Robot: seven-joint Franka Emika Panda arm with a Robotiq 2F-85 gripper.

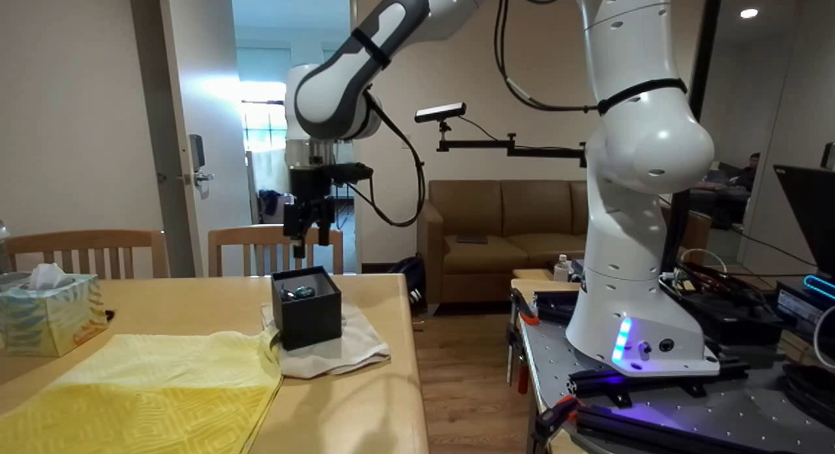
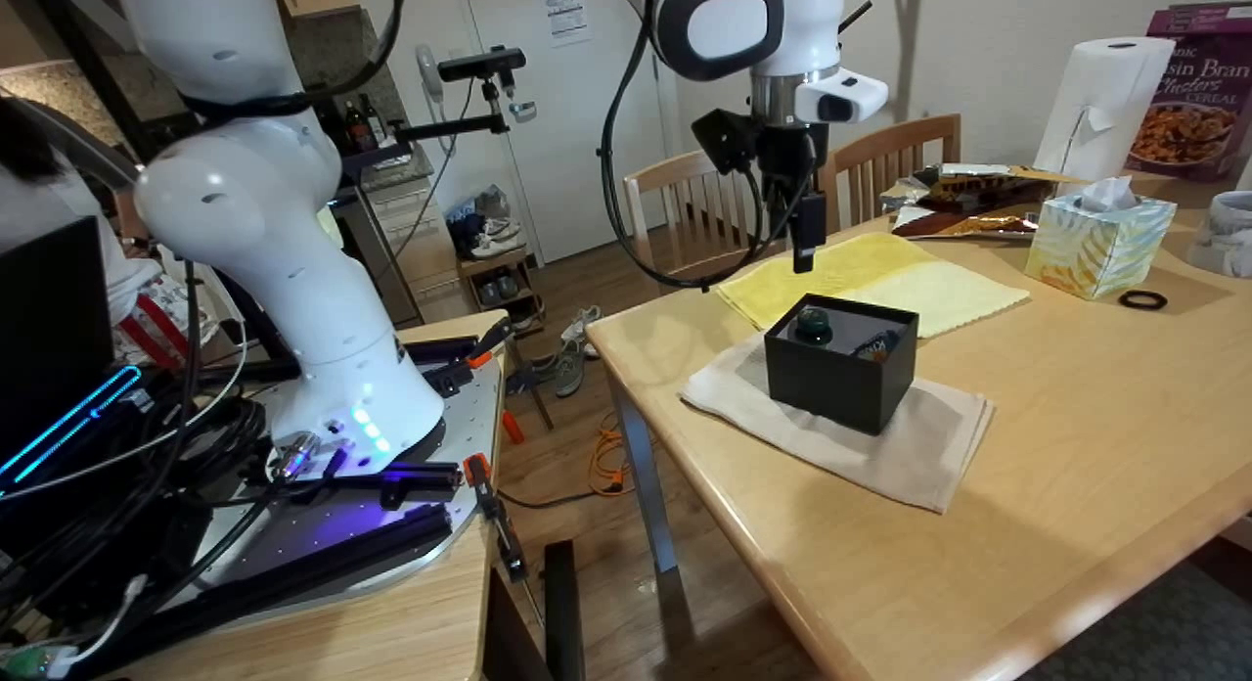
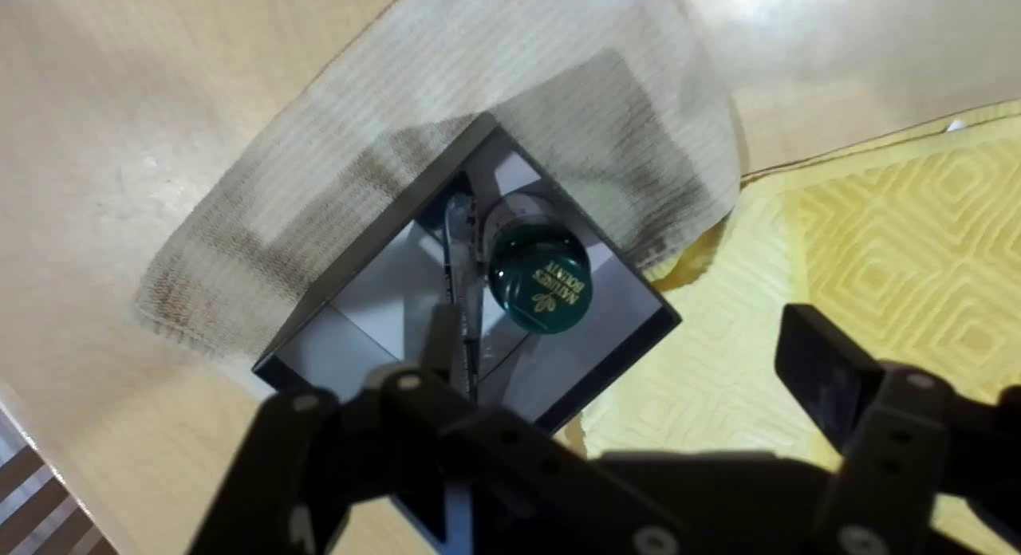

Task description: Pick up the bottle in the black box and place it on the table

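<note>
I am at the approach: my gripper (image 3: 624,346) hangs above the black box (image 2: 827,383), its fingers spread wide with nothing between them, and the pick is not yet made. The bottle (image 3: 541,280) is inside that box, its dark green cap facing up, set off towards one side. The box holds something else too, what looks like a slim packet (image 3: 463,260), close beside the bottle; whether the two touch I cannot tell. The box itself sits on a pale cloth (image 2: 910,456) on the counter (image 2: 1076,397), and apart from it a tissue box (image 2: 1100,241) has a tissue (image 2: 1108,194) poking out of its top. In the wrist view one finger overlaps the box while the other shows against the yellow cloth (image 3: 901,244), so I judge that I need to shift across, and perhaps turn, to straddle the cap before going down. After that I should close on the bottle alone, leaving the slim packet be, lift it straight up clear of the rim so that the walls do not catch it, and set it down on a bare stretch of the counter.
</note>
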